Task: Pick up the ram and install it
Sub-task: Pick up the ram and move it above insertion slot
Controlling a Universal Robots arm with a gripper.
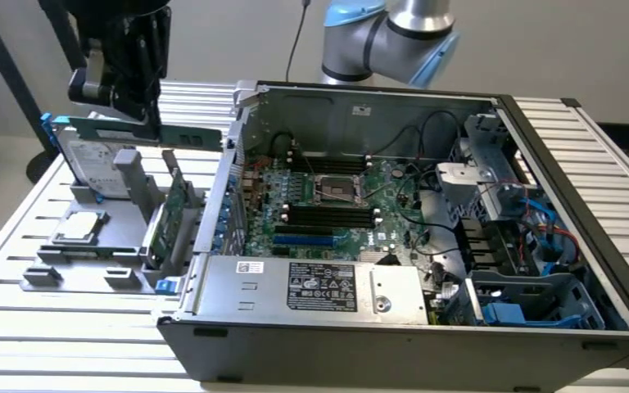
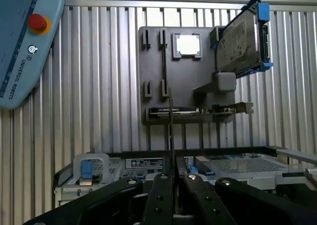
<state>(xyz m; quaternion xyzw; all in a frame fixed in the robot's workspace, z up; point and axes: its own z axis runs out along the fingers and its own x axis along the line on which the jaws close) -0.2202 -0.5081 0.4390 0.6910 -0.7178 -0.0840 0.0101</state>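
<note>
My gripper [image 1: 145, 121] hangs at the exterior view's upper left, above the grey parts holder [image 1: 74, 262]. It is shut on the ram [image 1: 192, 136], a narrow green stick held level and jutting toward the open computer case [image 1: 402, 327]. In the wrist view the ram [image 2: 171, 136] appears edge-on as a thin line between my black fingers [image 2: 161, 185], gripper [image 2: 172, 178]. The black memory slots [image 1: 331, 217] lie on the motherboard inside the case, to the right of and below the ram.
The grey holder [image 2: 153, 71] carries a processor [image 2: 188, 45], a hard drive with blue rails [image 2: 242, 41] and a tall green expansion card [image 1: 167, 217]. A power supply [image 1: 314, 286] and drive cages [image 1: 533, 303] fill the case's near side. A teach pendant [image 2: 25, 41] lies on the slatted table.
</note>
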